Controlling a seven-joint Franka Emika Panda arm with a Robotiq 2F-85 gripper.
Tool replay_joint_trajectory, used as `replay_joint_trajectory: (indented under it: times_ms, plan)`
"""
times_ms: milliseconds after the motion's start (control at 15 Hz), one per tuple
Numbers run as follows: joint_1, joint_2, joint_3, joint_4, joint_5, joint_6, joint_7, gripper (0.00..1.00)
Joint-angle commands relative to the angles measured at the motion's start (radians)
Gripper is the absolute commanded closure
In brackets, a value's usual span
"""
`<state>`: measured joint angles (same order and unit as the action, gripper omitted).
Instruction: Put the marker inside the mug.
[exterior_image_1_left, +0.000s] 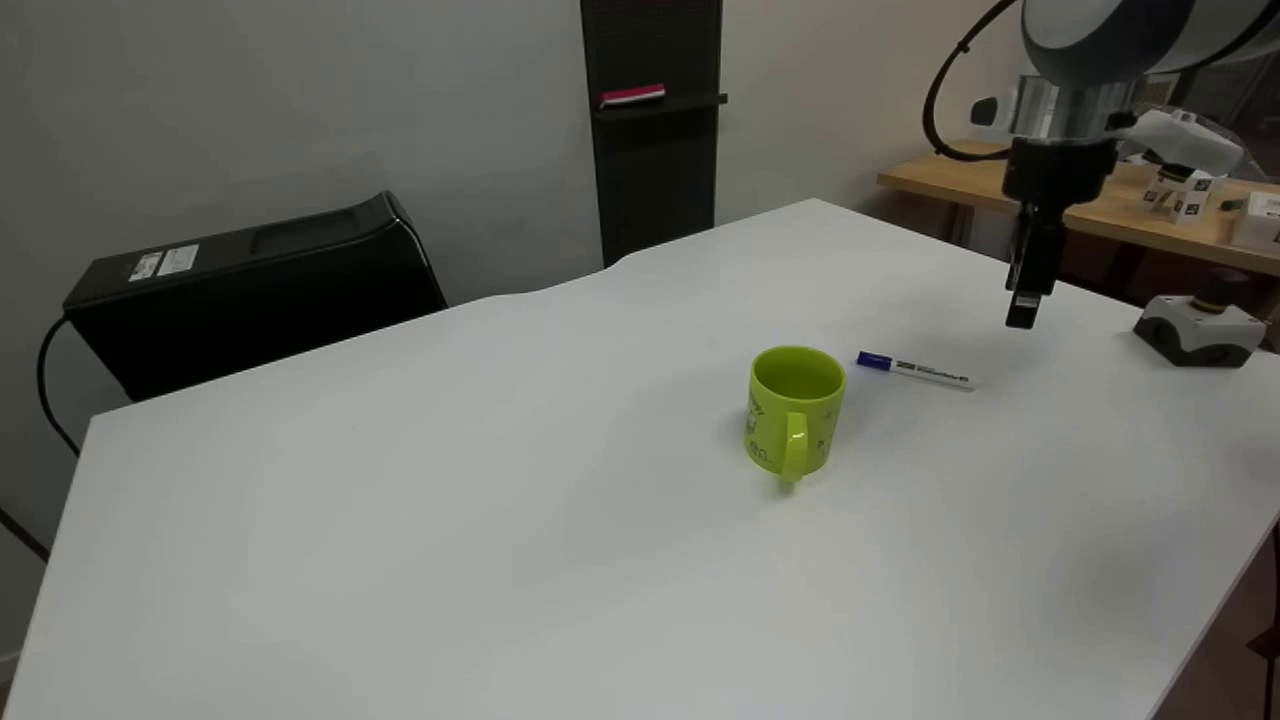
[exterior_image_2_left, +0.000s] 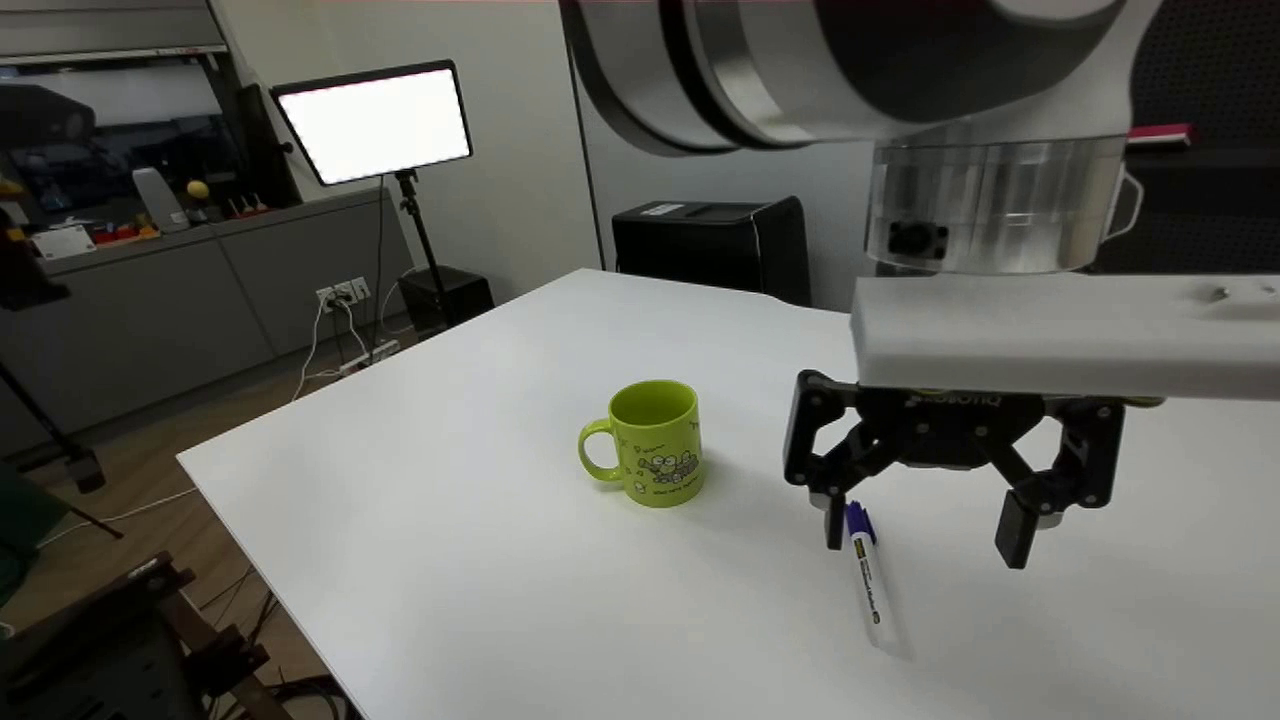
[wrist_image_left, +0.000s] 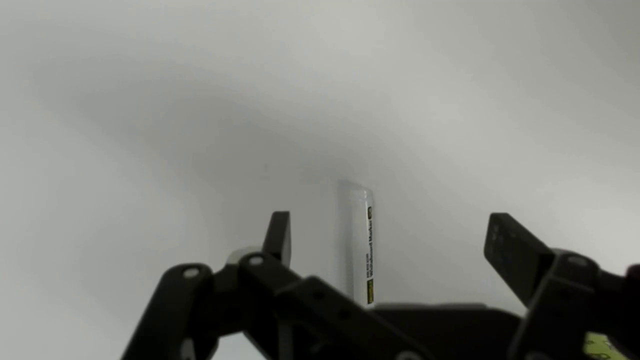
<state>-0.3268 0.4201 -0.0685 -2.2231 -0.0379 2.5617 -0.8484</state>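
Marker (exterior_image_1_left: 925, 373) flat on the white desk (exterior_image_1_left: 400, 560), right of the middle of the frame in an exterior view, with a thin white body and a dark blue cap (exterior_image_1_left: 874, 361) toward the left. Near it, a bit lower and more to the left in the frame, a lime green mug (exterior_image_1_left: 775, 415), upright, apart from the marker, with a handle (exterior_image_1_left: 795, 445) toward the bottom of the frame. Little drawings (exterior_image_2_left: 668, 467) on the outside of the mug.

End effector (exterior_image_2_left: 924, 545) above the desk in both exterior views, in the right half of the frame, tips down. Released, with two black fingers (exterior_image_2_left: 1016, 535) spread wide. In the wrist view, white end of the marker in the lower middle of the frame, between the fingers in the picture but apart from both, with the cap end hidden behind the end effector. A bit of the green mug in the lower right corner there.

Big black box (exterior_image_1_left: 260, 290) at the left of the frame in an exterior view, behind the desk. Small white and black box (exterior_image_1_left: 1200, 330) with a dark knob (exterior_image_1_left: 1220, 289) on the desk, near the right edge of the frame.
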Motion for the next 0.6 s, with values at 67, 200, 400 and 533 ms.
replay_joint_trajectory:
  times_ms: [67, 200, 400, 533]
  plan:
    - [-0.001, 0.091, -0.002, 0.106, -0.014, -0.008, -0.007, 0.00]
    - [0.006, 0.116, 0.000, 0.123, -0.017, -0.003, 0.005, 0.00]
    - [0.021, 0.145, 0.009, 0.137, -0.022, 0.010, 0.017, 0.00]
    - [0.035, 0.160, 0.014, 0.139, -0.027, 0.023, 0.027, 0.00]
